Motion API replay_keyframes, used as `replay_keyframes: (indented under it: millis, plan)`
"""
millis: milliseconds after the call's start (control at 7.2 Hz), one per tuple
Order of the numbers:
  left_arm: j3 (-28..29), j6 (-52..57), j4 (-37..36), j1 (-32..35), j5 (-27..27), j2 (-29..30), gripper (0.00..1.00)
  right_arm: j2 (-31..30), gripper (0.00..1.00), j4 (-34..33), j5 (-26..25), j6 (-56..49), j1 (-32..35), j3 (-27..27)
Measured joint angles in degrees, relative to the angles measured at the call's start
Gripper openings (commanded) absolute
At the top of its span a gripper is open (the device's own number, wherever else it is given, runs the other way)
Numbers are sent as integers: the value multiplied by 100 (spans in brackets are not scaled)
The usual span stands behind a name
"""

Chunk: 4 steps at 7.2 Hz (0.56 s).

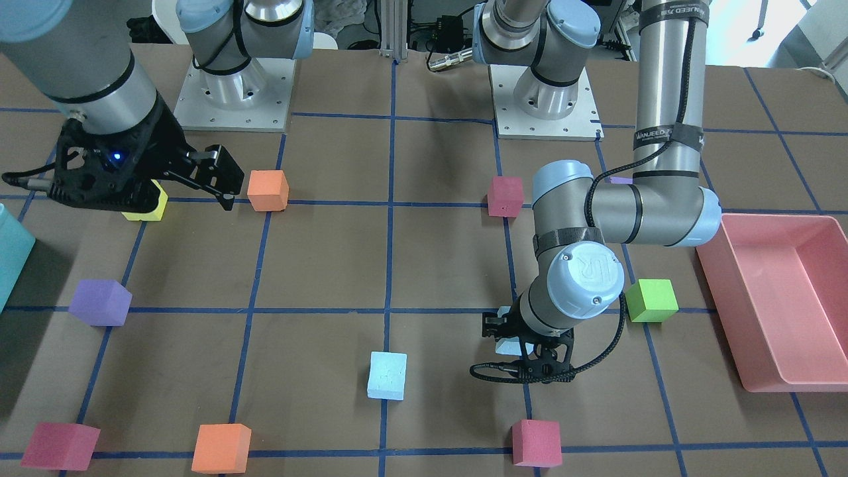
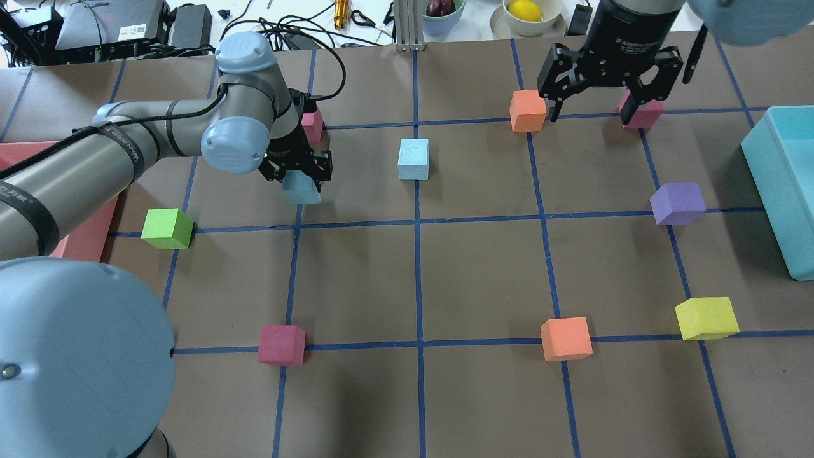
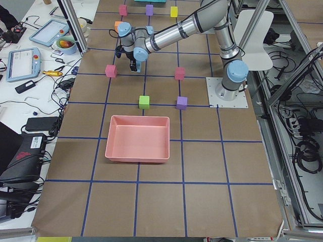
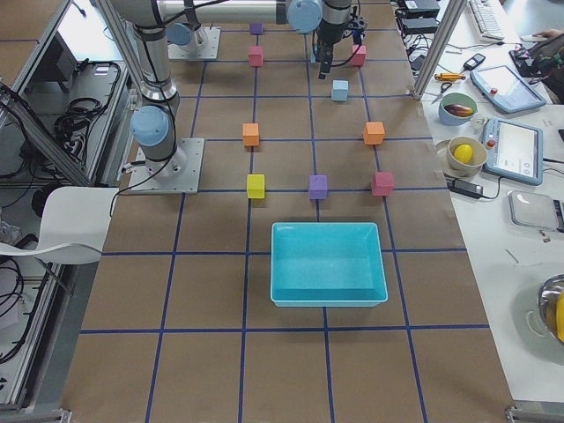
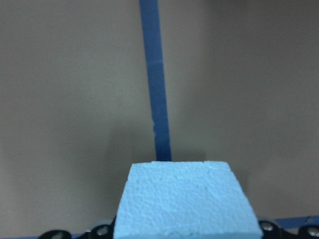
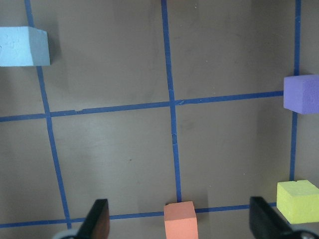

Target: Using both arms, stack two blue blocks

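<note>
My left gripper (image 2: 299,181) is shut on one pale blue block (image 2: 301,191). It fills the bottom of the left wrist view (image 5: 187,199) and seems to hang just above the brown table. The second blue block (image 2: 413,159) lies free on the table to the gripper's right, near the centre line, and also shows in the front view (image 1: 387,375). My right gripper (image 2: 590,114) is open and empty. It hovers at the far right between an orange block (image 2: 528,110) and a crimson block (image 2: 643,116). Its fingers (image 6: 98,221) stand wide apart.
A teal bin (image 2: 782,191) stands at the right edge and a pink tray (image 1: 775,298) at the left end. Green (image 2: 166,228), purple (image 2: 677,203), yellow (image 2: 706,318), orange (image 2: 566,338) and crimson (image 2: 281,344) blocks are scattered about. Another crimson block (image 2: 311,124) sits behind the left gripper.
</note>
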<state>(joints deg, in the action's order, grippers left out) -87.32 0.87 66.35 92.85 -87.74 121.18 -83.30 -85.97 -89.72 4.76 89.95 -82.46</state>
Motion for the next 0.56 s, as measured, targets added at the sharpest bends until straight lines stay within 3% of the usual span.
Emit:
replay_keyframes:
  millis: [556]
  plan:
    - [1571,-1101,192,867,73,620,45,-189,100,39,-127,-17,-53,-96]
